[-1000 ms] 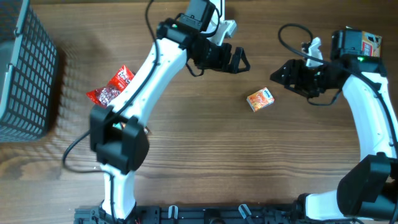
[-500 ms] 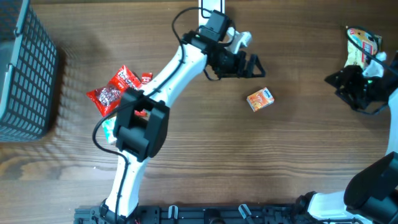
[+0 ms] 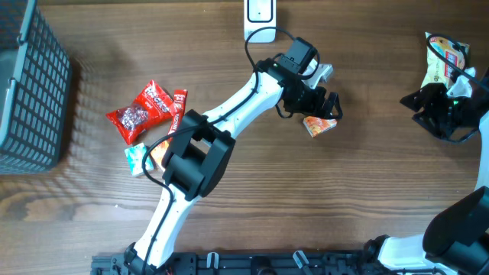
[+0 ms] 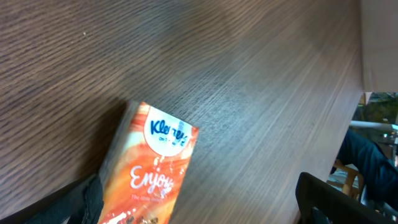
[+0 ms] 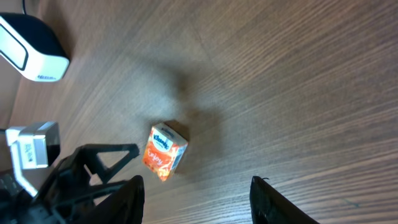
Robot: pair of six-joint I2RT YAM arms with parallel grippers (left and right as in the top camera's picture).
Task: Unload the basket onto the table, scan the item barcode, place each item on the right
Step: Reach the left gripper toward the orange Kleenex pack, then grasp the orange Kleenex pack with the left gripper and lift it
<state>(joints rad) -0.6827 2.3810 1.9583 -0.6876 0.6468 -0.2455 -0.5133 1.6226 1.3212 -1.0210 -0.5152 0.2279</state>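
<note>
So, quick rundown from the overhead view: the wire basket (image 3: 30, 84) sits at the far left edge of the frame. A little pile of snacks lies left of centre: a red snack bag (image 3: 141, 113), a small red packet (image 3: 178, 103) right beside it, and a teal-and-white packet (image 3: 137, 159) just below, partly under my left arm (image 3: 229, 114). The white scanner (image 3: 261, 19) is at the top centre edge. In the upper right there's a pale snack bag (image 3: 442, 65), just above my right hand (image 3: 416, 107), which hangs there with its fingers apart and nothing between them.

The only thing crossing the middle of the surface (image 3: 344, 198) is that left arm, running diagonally. The orange tissue pack (image 3: 321, 125) lies flat on the wood just right of centre, to the lower right of the scanner. My left hand (image 3: 327, 109) is right over it, fingers spread wide. In the left wrist view the pack sits at the bottom left, up against one finger (image 4: 74, 199) and well apart from the other. Can't tell if that finger actually touches it.
</note>
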